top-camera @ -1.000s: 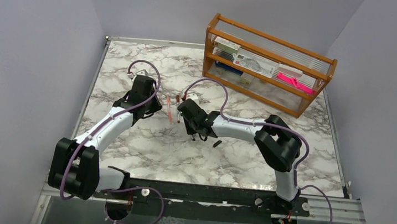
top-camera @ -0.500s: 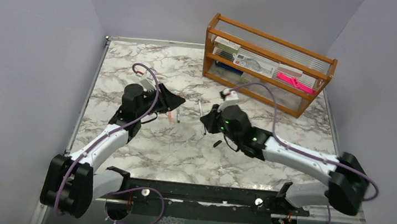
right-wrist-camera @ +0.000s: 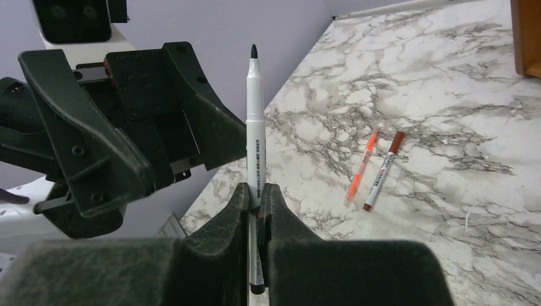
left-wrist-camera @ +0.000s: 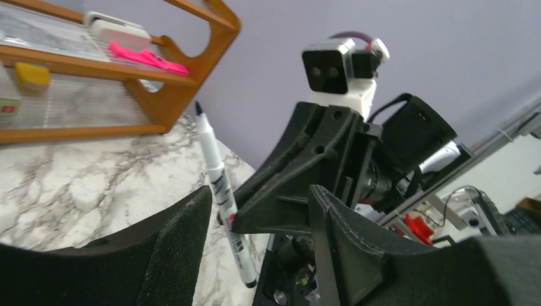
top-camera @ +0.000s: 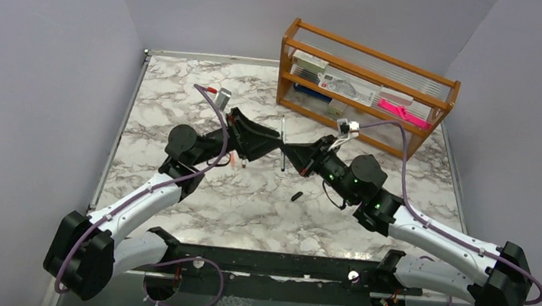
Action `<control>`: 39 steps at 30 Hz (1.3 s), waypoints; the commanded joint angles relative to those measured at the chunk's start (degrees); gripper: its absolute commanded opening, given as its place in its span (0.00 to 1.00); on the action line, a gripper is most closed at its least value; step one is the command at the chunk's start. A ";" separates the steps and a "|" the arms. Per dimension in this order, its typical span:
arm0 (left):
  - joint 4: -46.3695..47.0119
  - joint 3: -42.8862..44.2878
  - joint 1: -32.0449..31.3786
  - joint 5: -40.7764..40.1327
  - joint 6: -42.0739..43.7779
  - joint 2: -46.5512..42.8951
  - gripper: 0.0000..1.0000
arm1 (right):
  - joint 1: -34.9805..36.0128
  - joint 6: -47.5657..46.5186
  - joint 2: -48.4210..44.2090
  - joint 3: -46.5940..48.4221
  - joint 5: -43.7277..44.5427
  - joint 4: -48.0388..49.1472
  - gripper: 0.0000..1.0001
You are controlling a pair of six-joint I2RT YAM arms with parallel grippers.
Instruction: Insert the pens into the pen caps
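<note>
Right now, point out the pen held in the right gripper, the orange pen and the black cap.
held pen (right-wrist-camera: 254, 121): right wrist view, white upper barrel.
orange pen (right-wrist-camera: 359, 169): right wrist view, mid barrel.
black cap (top-camera: 297, 197): top external view, its middle.

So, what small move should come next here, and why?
Probably lower the left gripper to the black cap on the table and grasp it: its jaws are open and empty, while the right gripper grips a white pen, tip bare.
</note>
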 commanded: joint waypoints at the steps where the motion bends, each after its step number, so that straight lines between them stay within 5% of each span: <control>1: 3.77 1.52 -3.85 -0.80 2.55 0.40 0.59 | 0.05 -0.48 -0.70 0.46 -4.48 4.32 0.01; 12: 3.82 1.56 -6.12 -6.41 2.26 1.41 0.49 | 0.03 -0.72 -0.50 0.29 -8.52 3.85 0.01; 17: 3.78 2.58 -7.08 -5.94 2.53 2.65 0.00 | 0.05 -0.52 -1.05 -0.23 -8.60 3.92 0.01; 20: 3.74 2.91 -7.20 -6.37 2.82 2.74 0.00 | 0.09 -0.88 -1.34 -0.20 -8.19 2.94 0.03; 24: 3.10 3.81 -7.20 -7.78 3.22 2.58 0.00 | 0.03 -2.99 -0.78 0.26 -9.54 0.18 0.28; 28: 3.12 5.65 -7.17 -7.72 3.15 3.96 0.00 | 0.05 -4.04 -0.62 -0.34 -11.08 -0.78 0.34; 30: 3.05 6.30 -7.20 -7.74 3.15 4.29 0.00 | 0.04 -3.31 -0.91 -0.93 -10.55 -0.89 0.30; 33: 3.07 6.81 -7.20 -7.81 2.90 4.53 0.00 | 0.10 -3.16 -1.69 -1.66 -10.14 -0.74 0.02; 36: 3.08 7.00 -7.20 -6.78 2.52 5.02 0.00 | 0.10 -3.22 -2.44 -1.78 -9.52 -0.36 0.01; 39: 3.35 6.41 -7.91 -6.56 1.99 5.37 0.20 | 0.05 -3.16 -3.26 -2.04 -9.10 1.98 0.01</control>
